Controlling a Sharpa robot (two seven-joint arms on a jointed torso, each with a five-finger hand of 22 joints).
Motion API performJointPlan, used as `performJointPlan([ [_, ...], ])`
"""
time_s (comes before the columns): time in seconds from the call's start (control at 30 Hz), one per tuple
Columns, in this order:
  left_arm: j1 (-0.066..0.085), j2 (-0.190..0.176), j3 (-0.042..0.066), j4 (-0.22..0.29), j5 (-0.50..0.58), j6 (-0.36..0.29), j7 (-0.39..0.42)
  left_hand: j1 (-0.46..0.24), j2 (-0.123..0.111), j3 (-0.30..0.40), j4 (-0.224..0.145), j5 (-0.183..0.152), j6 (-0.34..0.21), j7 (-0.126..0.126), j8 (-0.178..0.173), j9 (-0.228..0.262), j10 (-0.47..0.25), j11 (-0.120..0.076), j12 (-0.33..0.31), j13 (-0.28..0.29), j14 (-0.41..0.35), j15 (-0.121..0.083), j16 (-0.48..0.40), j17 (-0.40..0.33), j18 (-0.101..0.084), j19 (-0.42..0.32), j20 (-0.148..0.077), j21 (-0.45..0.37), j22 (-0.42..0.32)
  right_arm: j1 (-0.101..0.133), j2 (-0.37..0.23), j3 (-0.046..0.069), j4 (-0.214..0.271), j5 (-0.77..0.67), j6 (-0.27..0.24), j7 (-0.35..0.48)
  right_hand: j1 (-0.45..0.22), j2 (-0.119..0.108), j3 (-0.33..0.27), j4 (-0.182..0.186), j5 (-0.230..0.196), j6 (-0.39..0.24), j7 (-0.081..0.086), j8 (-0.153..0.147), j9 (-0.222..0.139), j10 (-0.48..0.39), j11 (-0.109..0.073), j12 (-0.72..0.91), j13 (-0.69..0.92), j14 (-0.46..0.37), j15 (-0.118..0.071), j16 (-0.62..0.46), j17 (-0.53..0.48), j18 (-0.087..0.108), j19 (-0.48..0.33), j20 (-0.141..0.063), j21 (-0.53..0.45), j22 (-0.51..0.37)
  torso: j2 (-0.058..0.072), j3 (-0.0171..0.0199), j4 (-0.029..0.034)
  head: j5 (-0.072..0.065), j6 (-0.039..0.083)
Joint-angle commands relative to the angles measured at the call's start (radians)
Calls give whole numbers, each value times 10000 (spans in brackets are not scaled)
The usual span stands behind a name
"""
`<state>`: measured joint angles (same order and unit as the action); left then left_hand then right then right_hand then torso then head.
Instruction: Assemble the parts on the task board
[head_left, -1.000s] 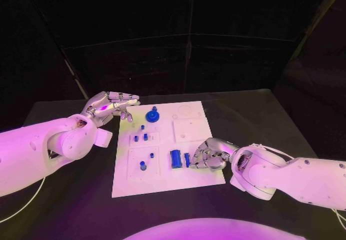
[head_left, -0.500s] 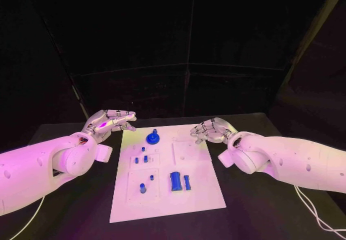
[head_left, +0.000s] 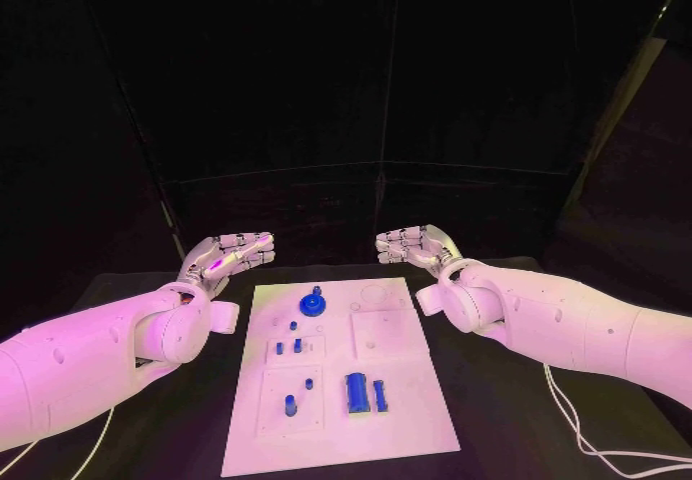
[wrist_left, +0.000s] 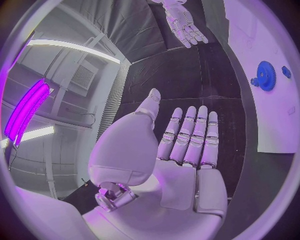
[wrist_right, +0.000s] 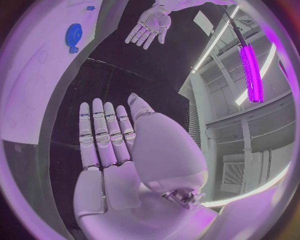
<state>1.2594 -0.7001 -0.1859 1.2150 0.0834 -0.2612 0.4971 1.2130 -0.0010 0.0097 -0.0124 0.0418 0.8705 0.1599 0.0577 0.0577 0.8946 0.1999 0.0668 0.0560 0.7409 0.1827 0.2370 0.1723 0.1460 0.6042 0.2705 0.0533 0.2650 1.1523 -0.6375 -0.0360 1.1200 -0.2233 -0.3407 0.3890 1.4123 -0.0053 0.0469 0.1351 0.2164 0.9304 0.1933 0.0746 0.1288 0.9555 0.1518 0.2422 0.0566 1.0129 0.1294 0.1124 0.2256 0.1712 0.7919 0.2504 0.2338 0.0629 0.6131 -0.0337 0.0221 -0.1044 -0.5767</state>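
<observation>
A black bench (head_left: 173, 440) carries everything, a dark curtain (head_left: 375, 110) hangs along its far side, and pale cables (head_left: 577, 425) trail across the bench at its near right.

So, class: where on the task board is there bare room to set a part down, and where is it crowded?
Bare: the task board's right strip and near edge, below the two blue blocks. Crowded: the left half, from the blue gear down past the small pegs. Both hands, left hand and right hand, are beyond the far edge.

Your silver left hand (wrist_left: 178, 150) lies flat, fingers straight together, holding nothing, above the black table (wrist_left: 187, 75); the white task board (wrist_left: 265, 65) carries a blue toothed gear (wrist_left: 267, 76).
</observation>
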Motion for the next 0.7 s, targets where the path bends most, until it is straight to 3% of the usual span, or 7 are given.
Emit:
performJointPlan([
  [0.03, -24, -35, 34, 85, -62, -34, -18, -3853, 10, -97, 124, -418, -2762, -505, -577, -577, -2837, -636, -668, -560, -2350, -581, -754, -549, -438, -1918, -858, -533, -844, -19, -88, 6, 144, -1, -122, -6, -4461, 53, -469, -430, -684, -2931, -608, -746, -407, -3018, -477, -767, -566, -3194, -409, -356, -714, -514, -2498, -790, -743, -629, -29, 13, -11, 29, -28],
  [0.33, -635, -261, 572, 1107, -290, -1525, 55, -6412, 10, -97, 124, -418, -4598, -846, -577, -577, -4725, -1058, -668, -560, -3912, -967, -1258, -915, -652, -3193, -1426, -533, -1404, -362, -546, 127, 1635, 763, -1550, 445, -7418, 53, -469, -1351, -1141, -4888, -1010, -746, -1288, -5024, -795, -1273, -566, -5317, -1294, -1124, -1187, -792, -4160, -1319, -1233, -629, -480, 234, -154, 723, -168],
  [0.43, -986, -390, 882, 1696, -421, -2383, 97, -7079, 10, -97, 124, -418, -5076, -1599, -577, -577, -5216, -1171, -668, -560, -4320, -1069, -1384, -1010, -663, -3525, -1576, -533, -1551, -558, -806, 196, 2483, 1199, -2362, 701, -8186, 53, -469, -1351, -1258, -5396, -1116, -746, -1288, -5539, -1518, -1408, -566, -5870, -1294, -1124, -1310, -807, -4591, -1455, -1356, -629, -609, 297, -195, 920, -208],
  [0.53, -1409, -547, 1255, 2404, -579, -3417, 147, -7716, 10, -97, 124, -418, -5531, -1599, -577, -577, -5689, -1274, -668, -560, -4707, -1827, -1511, -1723, -1460, -3843, -1716, -533, -1688, -761, -1075, 267, 3362, 1649, -3203, 966, -8936, 53, -469, -1351, -1372, -5888, -1220, -746, -1288, -6049, -1518, -1535, -566, -6409, -1294, -1124, -1430, -901, -5013, -1584, -1482, -629, -682, 333, -218, 1034, -231],
  [0.6, -1606, -619, 1429, 2733, -652, -3897, 171, -8052, 10, -97, 124, -418, -5775, -1599, -577, -577, -5931, -1999, -668, -560, -4903, -1827, -1570, -1723, -1460, -4012, -1792, -533, -1763, -851, -1195, 299, 3752, 1849, -3576, 1084, -9329, 53, -469, -1351, -1434, -6149, -1933, -746, -1288, -6313, -1518, -1599, -566, -6690, -1294, -1124, -1491, -912, -5235, -1654, -1547, -629, -689, 337, -221, 1044, -233],
  [0.63, -1692, -651, 1504, 2876, -684, -4106, 181, -8209, 10, -97, 124, -418, -5887, -1599, -577, -577, -6045, -1999, -668, -560, -4991, -1827, -1611, -1723, -1460, -4087, -1827, -533, -1797, -888, -1245, 312, 3915, 1933, -3732, 1133, -9525, 53, -469, -1351, -1461, -6275, -1933, -746, -1288, -6452, -1518, -1637, -566, -6829, -1294, -1124, -1525, -1712, -5345, -1689, -1582, -629, -689, 337, -221, 1044, -233],
  [0.7, -1836, -704, 1631, 3118, -738, -4458, 198, -8517, 10, -97, 124, -418, -6109, -1599, -577, -577, -6279, -1999, -668, -560, -5193, -1827, -1667, -1723, -1460, -4242, -1894, -533, -1864, -949, -1326, 334, 4178, 2068, -3984, 1213, -9875, 53, -469, -1351, -2164, -6508, -1933, -746, -1288, -6688, -1518, -1695, -566, -7082, -1294, -1124, -2256, -1011, -5539, -1753, -2338, -629, -689, 337, -221, 1044, -233],
])
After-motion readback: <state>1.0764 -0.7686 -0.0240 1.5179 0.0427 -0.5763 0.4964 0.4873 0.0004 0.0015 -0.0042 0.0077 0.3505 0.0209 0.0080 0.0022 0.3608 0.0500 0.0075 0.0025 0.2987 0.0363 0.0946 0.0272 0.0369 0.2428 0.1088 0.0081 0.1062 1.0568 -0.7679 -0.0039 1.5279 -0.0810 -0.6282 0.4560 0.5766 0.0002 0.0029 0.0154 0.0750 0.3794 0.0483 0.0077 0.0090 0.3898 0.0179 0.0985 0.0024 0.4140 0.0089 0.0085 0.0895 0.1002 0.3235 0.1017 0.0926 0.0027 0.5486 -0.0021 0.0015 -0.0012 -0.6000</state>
